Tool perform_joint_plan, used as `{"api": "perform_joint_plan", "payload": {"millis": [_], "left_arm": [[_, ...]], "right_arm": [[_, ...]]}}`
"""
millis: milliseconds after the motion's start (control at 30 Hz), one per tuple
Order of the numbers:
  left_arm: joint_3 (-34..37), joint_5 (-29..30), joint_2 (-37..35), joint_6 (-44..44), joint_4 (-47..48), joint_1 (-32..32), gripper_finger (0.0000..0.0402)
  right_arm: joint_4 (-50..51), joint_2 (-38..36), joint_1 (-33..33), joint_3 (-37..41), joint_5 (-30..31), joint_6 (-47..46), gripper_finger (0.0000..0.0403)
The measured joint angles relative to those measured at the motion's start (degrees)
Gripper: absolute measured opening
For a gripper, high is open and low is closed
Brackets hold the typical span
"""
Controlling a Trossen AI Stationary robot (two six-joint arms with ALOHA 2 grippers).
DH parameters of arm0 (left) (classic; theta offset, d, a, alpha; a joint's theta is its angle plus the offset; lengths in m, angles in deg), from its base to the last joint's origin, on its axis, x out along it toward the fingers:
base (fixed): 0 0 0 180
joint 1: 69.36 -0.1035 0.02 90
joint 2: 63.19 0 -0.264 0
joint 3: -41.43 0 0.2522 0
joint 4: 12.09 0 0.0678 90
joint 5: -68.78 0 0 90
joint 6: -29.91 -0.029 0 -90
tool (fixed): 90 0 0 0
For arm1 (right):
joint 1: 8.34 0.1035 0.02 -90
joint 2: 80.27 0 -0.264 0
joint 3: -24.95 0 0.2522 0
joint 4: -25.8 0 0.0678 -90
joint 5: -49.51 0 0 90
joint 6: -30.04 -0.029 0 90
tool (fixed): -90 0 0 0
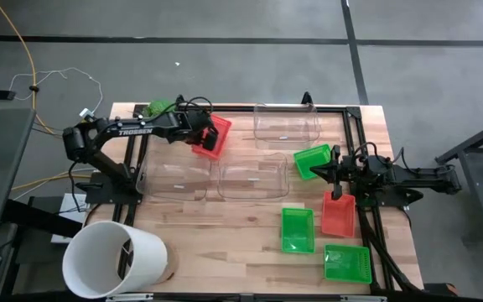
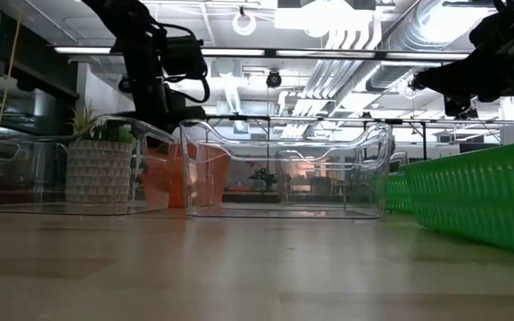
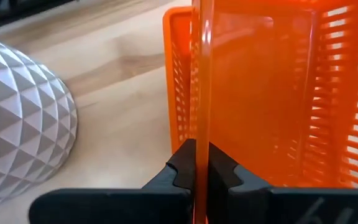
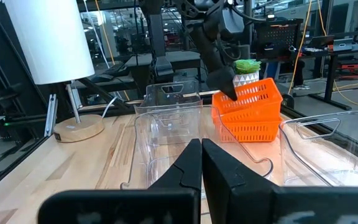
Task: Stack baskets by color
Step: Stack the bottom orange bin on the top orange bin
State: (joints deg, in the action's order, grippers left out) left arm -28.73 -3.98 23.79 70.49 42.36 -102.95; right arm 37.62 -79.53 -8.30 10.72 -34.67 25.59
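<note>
Left end effector (image 3: 196,167) is clamped on the thin wall of a red basket (image 1: 211,135), holding it tilted at the far left of the surface (image 1: 225,235), right by the potted plant (image 1: 159,107). Right end effector (image 1: 337,178) is closed and empty, parked between a green basket (image 1: 312,160) and another red basket (image 1: 338,214) on the right side.

Risks:
- Edge pinch only; the basket could pivot or slip out during transport.
- Its mate is right beneath it; another red one is across the surface. Three clear baskets (image 1: 252,175) lie between, so a low carry that way could clip a rim.
- The right arm sits almost over the far red basket, so there's a collision risk there if it doesn't clear.
- Two more green baskets (image 1: 298,229) crowd the red one, so a sloppy release there could land on the wrong colour.
</note>
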Motion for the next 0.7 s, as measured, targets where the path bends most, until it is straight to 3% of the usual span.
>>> {"api": "perform_joint_plan", "payload": {"millis": [367,700], "left_arm": [[0.00,-1.21,-0.02,0.36,-0.04,0.00,0.0005],[0.00,-1.23,-0.04,-0.69,-0.35,0.00,0.0080]], "right_arm": [[0.00,0.00,0.02,0.00,0.00,0.00,0.0000],[0.00,0.02,0.00,0.00,0.00,0.00,0.0000]]}}
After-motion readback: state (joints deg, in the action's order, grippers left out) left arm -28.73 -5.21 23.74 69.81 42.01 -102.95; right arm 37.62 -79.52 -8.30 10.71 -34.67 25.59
